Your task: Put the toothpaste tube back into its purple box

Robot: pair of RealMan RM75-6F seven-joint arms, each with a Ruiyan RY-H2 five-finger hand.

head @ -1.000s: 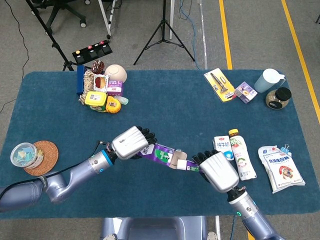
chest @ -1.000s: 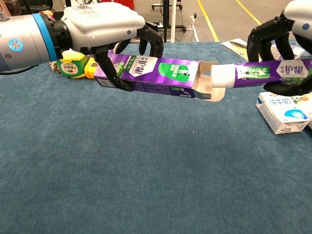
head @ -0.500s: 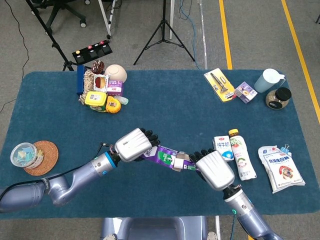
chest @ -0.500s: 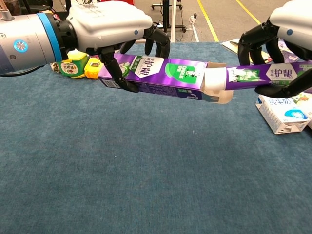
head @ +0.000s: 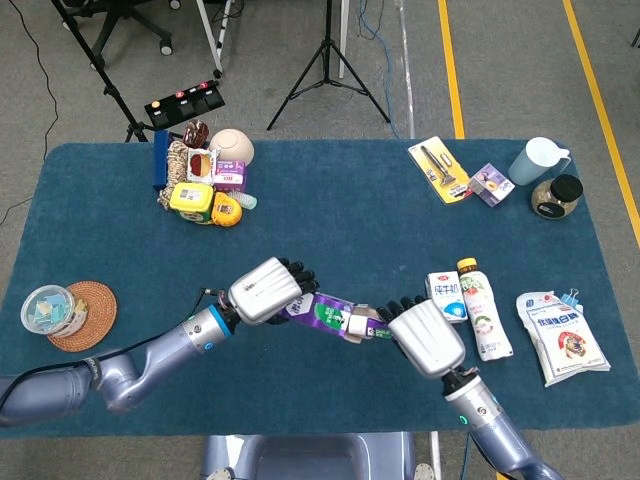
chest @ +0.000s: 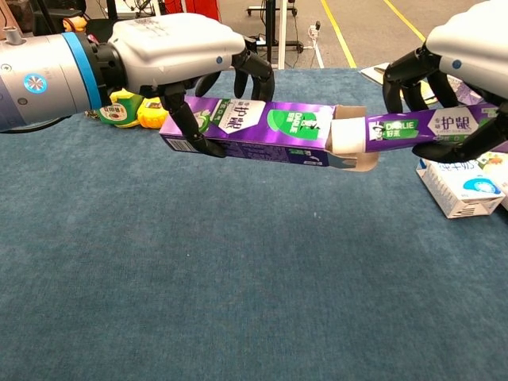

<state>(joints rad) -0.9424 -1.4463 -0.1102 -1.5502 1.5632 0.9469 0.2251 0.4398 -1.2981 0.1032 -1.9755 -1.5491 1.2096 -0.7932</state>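
Note:
My left hand [chest: 171, 51] [head: 265, 290] grips the purple toothpaste box [chest: 254, 131] [head: 325, 313] above the table, lengthwise, open end flaps toward the right. My right hand [chest: 468, 55] [head: 427, 336] holds the purple toothpaste tube [chest: 421, 131] level with the box. The tube's white cap [chest: 347, 135] sits in the box's open mouth between the flaps. In the head view the tube is mostly hidden under my right hand.
A white milk carton [chest: 460, 181] [head: 445, 293], a drink bottle [head: 482, 313] and a white bag [head: 560, 335] lie near my right hand. Snacks [head: 205, 180] cluster at far left. A coaster with bowl [head: 65, 310] sits at the left edge; pitcher [head: 535, 160] and jar [head: 557, 193] far right.
Both hands have come closer together. The tube's cap, which stood just outside the flaps a second ago, has gone into the box's open end.

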